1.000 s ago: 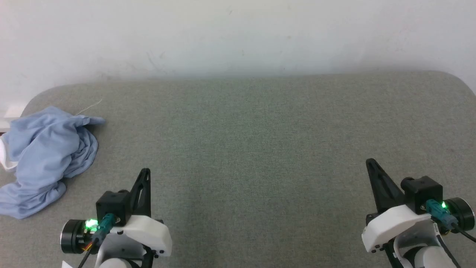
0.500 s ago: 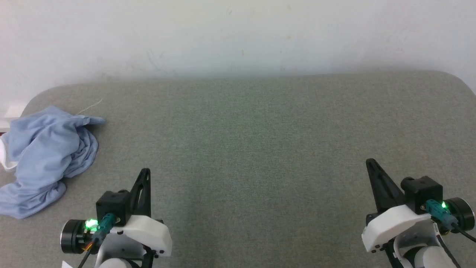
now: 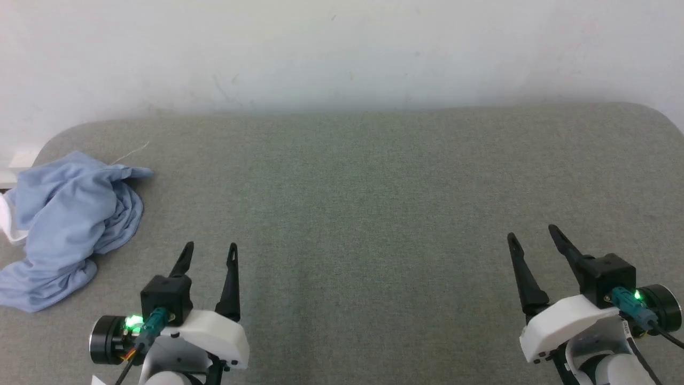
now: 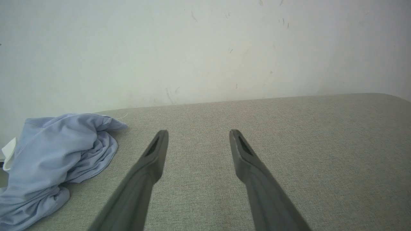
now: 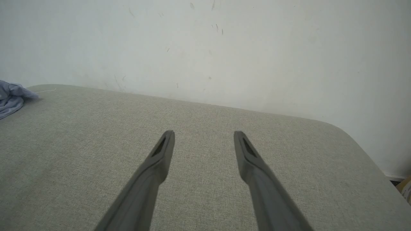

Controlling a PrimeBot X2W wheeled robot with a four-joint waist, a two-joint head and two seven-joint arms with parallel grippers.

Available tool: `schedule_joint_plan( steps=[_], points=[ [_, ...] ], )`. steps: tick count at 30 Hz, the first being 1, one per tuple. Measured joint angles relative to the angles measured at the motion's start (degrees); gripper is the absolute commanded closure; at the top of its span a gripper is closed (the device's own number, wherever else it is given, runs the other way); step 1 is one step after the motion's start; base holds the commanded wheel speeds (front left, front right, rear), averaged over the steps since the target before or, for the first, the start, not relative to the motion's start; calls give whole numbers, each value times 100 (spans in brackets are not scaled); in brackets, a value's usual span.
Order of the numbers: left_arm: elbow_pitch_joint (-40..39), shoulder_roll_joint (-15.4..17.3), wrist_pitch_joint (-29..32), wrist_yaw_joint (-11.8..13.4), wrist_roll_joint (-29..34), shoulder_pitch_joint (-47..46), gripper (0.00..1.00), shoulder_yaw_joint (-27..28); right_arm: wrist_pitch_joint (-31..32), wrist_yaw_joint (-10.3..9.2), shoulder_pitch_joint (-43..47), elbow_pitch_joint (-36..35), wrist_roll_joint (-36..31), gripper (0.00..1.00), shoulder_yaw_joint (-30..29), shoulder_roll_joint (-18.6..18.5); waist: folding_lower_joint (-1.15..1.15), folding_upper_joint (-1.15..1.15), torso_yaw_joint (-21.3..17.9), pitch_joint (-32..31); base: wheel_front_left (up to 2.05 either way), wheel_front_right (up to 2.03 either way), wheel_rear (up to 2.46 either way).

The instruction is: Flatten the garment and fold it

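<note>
1. The garment [image 3: 64, 224], a light blue shirt, is located at the far left of the grey fabric-covered worktop [image 3: 374, 187], near its rounded rear-left corner.
2. The garment is bunched into a crumpled heap with deep folds. It is neither flattened nor folded.
3. A white portion [image 3: 6, 222] is seen at the left edge of the garment. Buttons and print cannot be made out.
4. A thin pale thread [image 3: 131, 152] is seen lying on the worktop just behind the garment.
5. The left end effector [image 3: 210, 247] is positioned at the lower left of the head view, over bare worktop, to the right of the garment and apart from it.
6. The two dark fingers of the left end effector are spread wide, and nothing is held between them.
7. In the left wrist view, the garment is seen to the left of the fingers, and no contact is made with it.
8. The right end effector [image 3: 533, 233] is positioned at the lower right of the head view, well apart from the garment.
9. The fingers of the right end effector are likewise spread wide, and nothing is held.
10. In the right wrist view, a blue edge of the garment is seen at the far left.
11. No fingertip touches the worktop.
12. A pale, lightly scuffed wall [image 3: 342, 53] is seen behind the worktop.
</note>
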Motion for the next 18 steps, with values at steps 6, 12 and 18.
schedule_joint_plan(
  steps=[6,12,18],
  points=[
    [30,2,-66,49,-19,-1,0,-33,-49,0,-2,16,15,0,4,0,0,0,89,-6,0,0,0],
    [47,9,-124,110,-75,-2,0,-67,-110,0,-5,44,51,0,5,0,0,0,244,-15,0,0,0],
    [62,14,-194,198,-149,-2,0,-91,-165,0,-20,91,62,0,24,0,0,0,457,-18,0,0,0]
  ],
)
